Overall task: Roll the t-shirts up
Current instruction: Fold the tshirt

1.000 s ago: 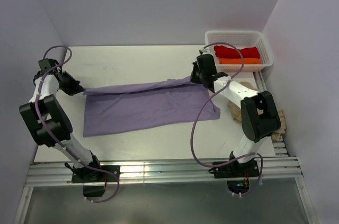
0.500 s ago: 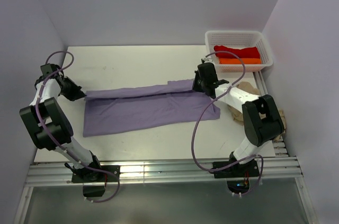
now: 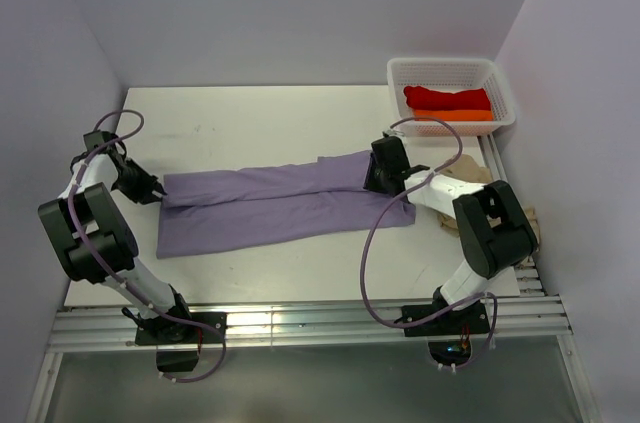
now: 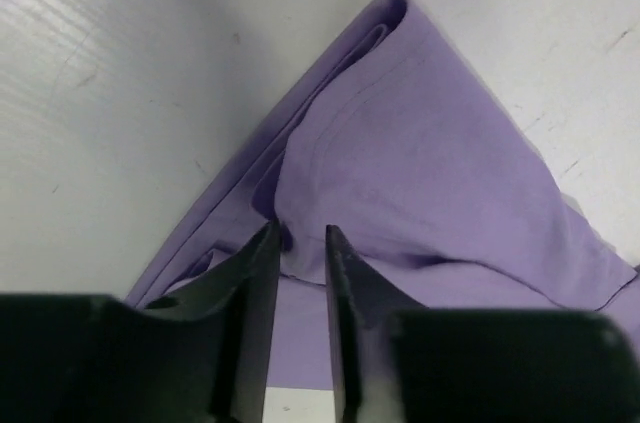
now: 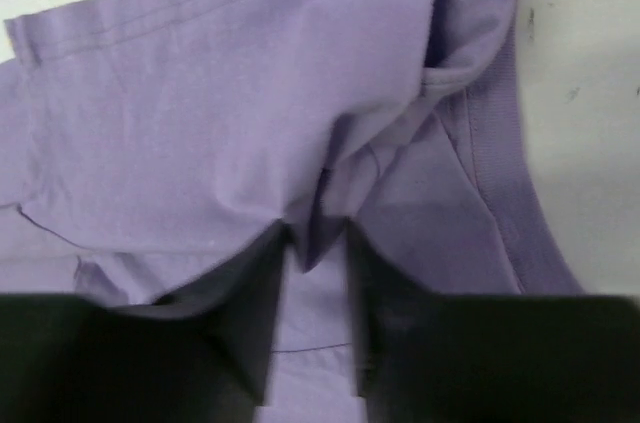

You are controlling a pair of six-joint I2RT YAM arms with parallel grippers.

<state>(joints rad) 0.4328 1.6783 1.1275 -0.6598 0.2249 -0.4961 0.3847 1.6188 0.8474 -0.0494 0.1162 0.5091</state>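
Top external view: left tool (image 3: 155,190) and right tool (image 3: 381,176), nearly closed, let go of the lavender t-shirt (image 3: 270,208) at its ends; a lengthwise fold seems underway. Next: lay that edge flat.

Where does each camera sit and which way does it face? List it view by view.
Top external: fixed above and behind the bases, looking down on the table; both arms show whole.
Left wrist: on the left arm, looking along the left fingers at the lavender t-shirt's folded end.
Right wrist: on the right arm, looking past the right fingers at the shirt's other end.
Shared: all three see that t-shirt, being released at both ends.
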